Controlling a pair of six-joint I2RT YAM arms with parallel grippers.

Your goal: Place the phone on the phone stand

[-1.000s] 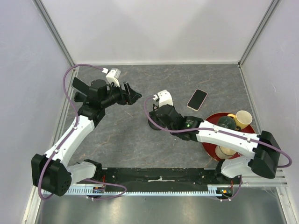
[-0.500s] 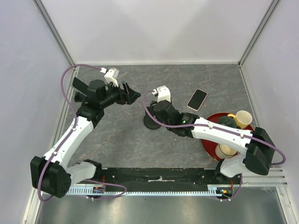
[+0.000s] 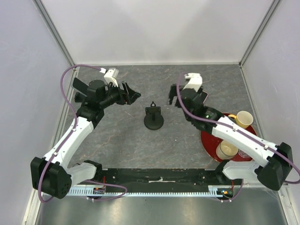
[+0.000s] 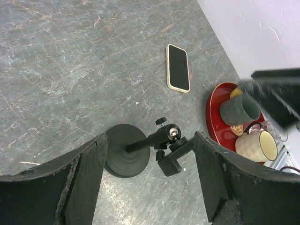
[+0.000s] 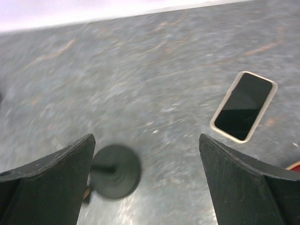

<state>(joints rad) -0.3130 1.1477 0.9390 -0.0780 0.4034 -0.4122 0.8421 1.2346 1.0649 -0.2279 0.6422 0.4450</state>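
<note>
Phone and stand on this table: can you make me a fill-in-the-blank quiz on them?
The slim black-screened, pink-rimmed smartphone lies ___ on the grey marbled table.
The clamp of the black round-based phone stand holds ___.
The cream cup sits on a round ___ tray.
Both the left gripper and the right gripper are ___.
Missing words: flat; nothing; red; open.

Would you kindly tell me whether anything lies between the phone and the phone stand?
Nothing visible does. The phone lies flat on the table, and the stretch from it to the phone stand is bare; the red tray sits off to one side.
</note>
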